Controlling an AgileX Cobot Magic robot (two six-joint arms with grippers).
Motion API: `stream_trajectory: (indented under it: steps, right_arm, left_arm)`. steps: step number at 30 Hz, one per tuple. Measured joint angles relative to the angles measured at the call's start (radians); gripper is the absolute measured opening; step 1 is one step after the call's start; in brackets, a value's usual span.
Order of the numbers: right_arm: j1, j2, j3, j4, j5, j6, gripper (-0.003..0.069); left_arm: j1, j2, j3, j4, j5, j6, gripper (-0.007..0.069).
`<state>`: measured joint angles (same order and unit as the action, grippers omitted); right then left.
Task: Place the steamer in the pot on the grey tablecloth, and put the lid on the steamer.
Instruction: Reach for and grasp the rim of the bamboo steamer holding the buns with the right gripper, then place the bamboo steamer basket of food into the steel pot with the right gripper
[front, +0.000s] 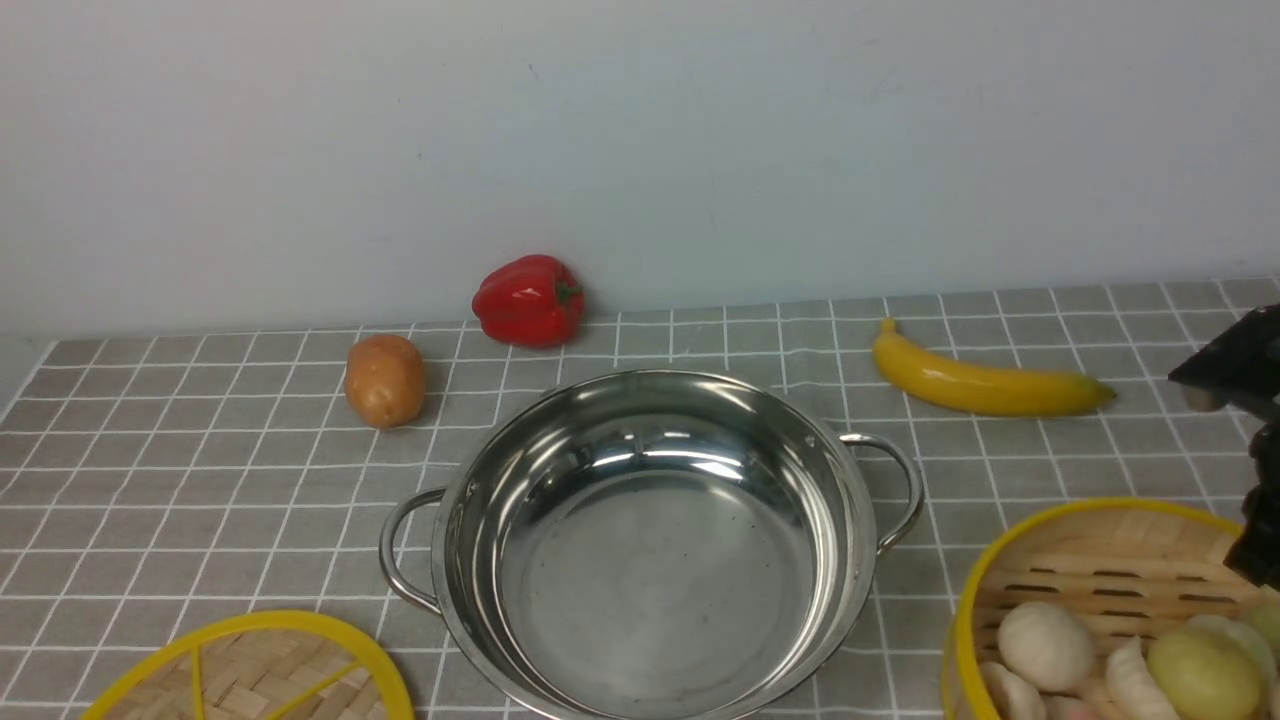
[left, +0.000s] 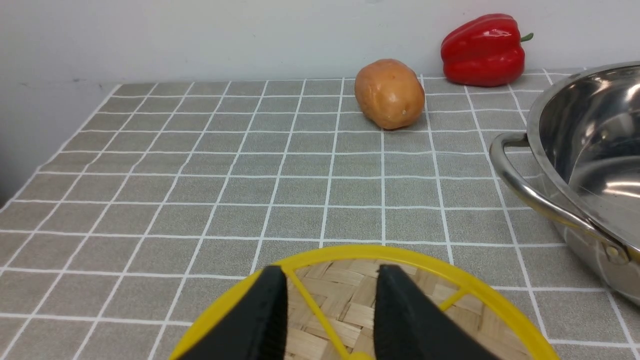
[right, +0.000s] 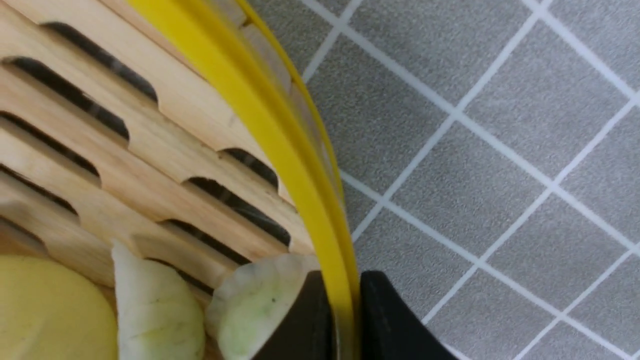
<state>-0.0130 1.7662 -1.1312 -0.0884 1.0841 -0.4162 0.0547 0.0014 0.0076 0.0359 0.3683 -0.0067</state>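
No step done yet: pot (front: 650, 560) empty at centre of counter (front: 200, 480); right gripper (right: 344, 282), jaws clamped on rim of steamer (front: 1090, 575), near-right corner; left gripper (left: 330, 272), jaws part open, over lid (front: 260, 675), near-left corner.

Shows bare tabletop (left: 40, 120) only past the left edge of the grey tablecloth (front: 200, 480). Bears the pot (front: 650, 540) at centre, potato (front: 384, 380) and red pepper (front: 528, 300) behind it to the left, banana (front: 985, 385) at back right, lid (front: 255, 670) at front left, steamer (front: 1090, 580) at front right.

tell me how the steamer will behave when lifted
Likely stiff: the steamer has a slatted wood floor. Pinched at one rim spot by the right fingers, it may tilt, and the loose dumplings could slide.
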Motion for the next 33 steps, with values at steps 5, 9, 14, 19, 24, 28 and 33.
stream_trajectory:
  steps: [5,9,14,19,24,28,33]
  right_arm:
    - [0.000,-0.016,-0.113,0.015,0.068,0.009,0.0078]
    - [0.000,-0.017,-0.188,0.017,0.108,0.011,0.0080]
    - [0.000,-0.017,-0.202,0.034,0.125,-0.004,0.0080]
    - [0.000,-0.017,-0.202,0.073,0.133,-0.012,0.0081]
    - [0.000,-0.017,-0.204,0.088,0.137,-0.026,0.0083]
    - [0.000,-0.017,-0.204,0.114,0.138,-0.035,0.0083]
    - [0.000,-0.025,-0.204,0.139,0.138,-0.035,0.0084]
  left_arm:
    - [0.000,0.000,0.000,0.000,-0.001,0.000,0.0243]
    - [0.000,0.000,0.000,0.000,-0.001,0.000,0.0243]
    - [0.000,0.000,0.000,0.000,-0.001,0.000,0.0243]
    - [0.000,0.000,0.000,0.000,-0.001,0.000,0.0243]
    - [0.000,0.000,0.000,0.000,-0.001,0.000,0.0243]
    - [0.000,0.000,0.000,0.000,-0.001,0.000,0.0243]
    - [0.000,0.000,0.000,0.000,-0.001,0.000,0.0243]
